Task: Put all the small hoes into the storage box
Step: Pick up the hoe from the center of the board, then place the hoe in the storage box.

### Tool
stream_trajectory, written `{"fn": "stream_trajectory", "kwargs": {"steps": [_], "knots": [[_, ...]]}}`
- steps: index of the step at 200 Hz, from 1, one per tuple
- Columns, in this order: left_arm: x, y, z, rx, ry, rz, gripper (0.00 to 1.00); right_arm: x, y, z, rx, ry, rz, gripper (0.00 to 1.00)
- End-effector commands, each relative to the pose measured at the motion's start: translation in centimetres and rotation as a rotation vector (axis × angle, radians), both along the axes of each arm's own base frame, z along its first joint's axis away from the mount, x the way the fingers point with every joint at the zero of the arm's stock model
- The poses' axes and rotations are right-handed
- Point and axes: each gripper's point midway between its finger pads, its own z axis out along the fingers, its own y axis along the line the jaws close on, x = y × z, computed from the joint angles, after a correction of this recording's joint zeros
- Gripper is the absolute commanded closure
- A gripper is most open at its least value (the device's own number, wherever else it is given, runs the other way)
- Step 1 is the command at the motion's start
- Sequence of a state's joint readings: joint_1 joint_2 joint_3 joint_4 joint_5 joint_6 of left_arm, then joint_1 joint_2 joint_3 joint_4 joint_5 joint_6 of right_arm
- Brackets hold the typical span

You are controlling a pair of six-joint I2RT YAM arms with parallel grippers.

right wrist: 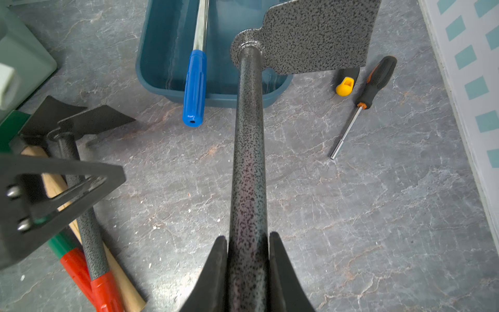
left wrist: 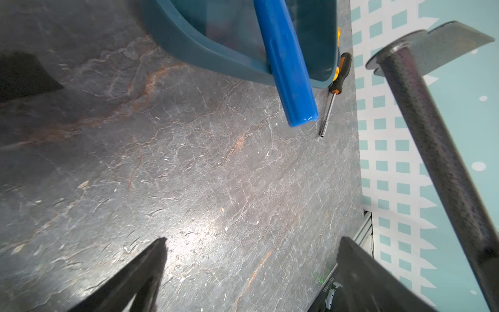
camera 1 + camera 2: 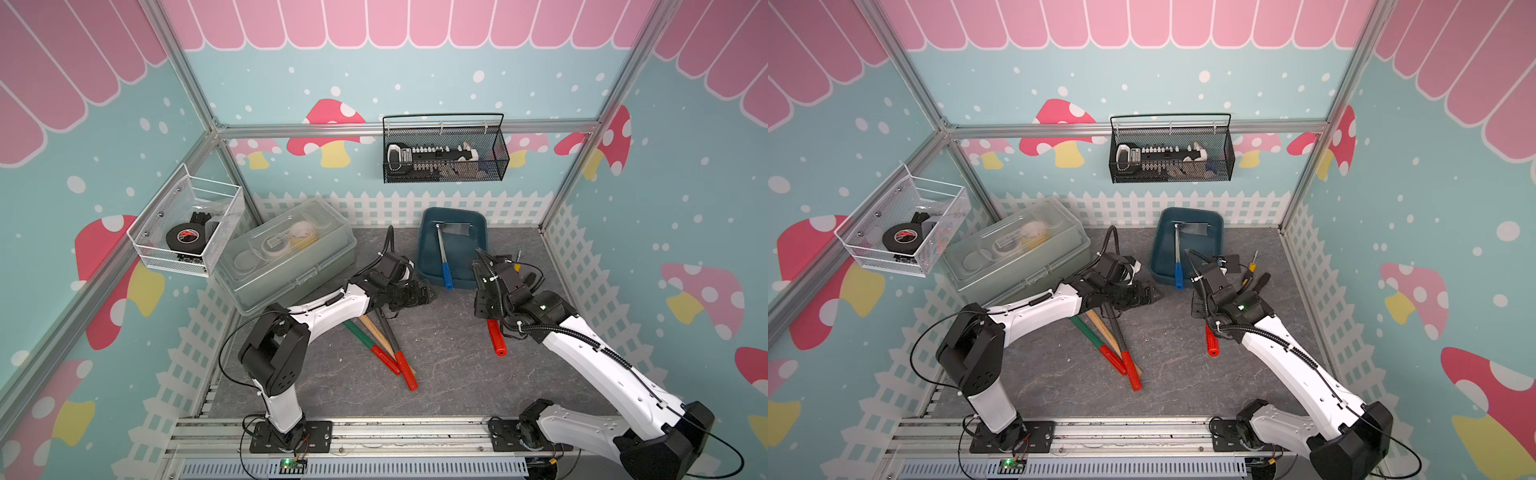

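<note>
My right gripper [image 1: 248, 236] is shut on the speckled grey shaft of the small hoe [image 1: 248, 162]. The hoe's red grip [image 3: 496, 338] sticks out behind the fingers in both top views [image 3: 1212, 340]. Its flat blade [image 1: 318, 35] points at the near right corner of the storage box [image 3: 459, 255], a dark teal tray [image 3: 1165, 253]. A blue-handled hoe [image 3: 446, 274] lies in the tray with its grip over the front rim. My left gripper [image 2: 253, 240] is open with nothing in it, low over the table by the tray's near left corner [image 3: 415, 293].
A pile of long tools with red grips and a wooden handle [image 3: 395, 349] lies under the left arm. A screwdriver [image 1: 375, 81] lies right of the tray. A clear lidded box [image 3: 286, 257] stands at back left. Mesh baskets [image 3: 444, 153] [image 3: 187, 224] hang on the walls.
</note>
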State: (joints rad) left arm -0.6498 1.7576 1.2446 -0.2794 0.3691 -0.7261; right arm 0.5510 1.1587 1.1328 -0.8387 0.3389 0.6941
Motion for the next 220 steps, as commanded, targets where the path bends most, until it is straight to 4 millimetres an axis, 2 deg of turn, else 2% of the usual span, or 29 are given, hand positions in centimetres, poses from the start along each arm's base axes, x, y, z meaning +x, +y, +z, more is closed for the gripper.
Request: {"fn": "stream_trajectory", "kwargs": {"steps": [1,89,155,220], "knots": [[-0.1,1.1,0.7,0.009,-0.021,0.016,0.03,2.9,0.7,3.0,0.029,-0.125,0.013,1.00],[-0.8,3.3,0.8,0.026,-0.026,0.043,0.03,9.4,2.6,2.1,0.042,-0.146,0.064,1.00],[-1.3,5.5,1.1,0.041,-0.036,0.074,0.03,14.5,3.5,-0.8,0.027,-0.125,0.085,1.00],[-1.9,6.3,0.9,0.050,-0.032,0.081,0.03,18.3,4.3,-3.6,0.029,-0.097,0.098,1.00]]}}
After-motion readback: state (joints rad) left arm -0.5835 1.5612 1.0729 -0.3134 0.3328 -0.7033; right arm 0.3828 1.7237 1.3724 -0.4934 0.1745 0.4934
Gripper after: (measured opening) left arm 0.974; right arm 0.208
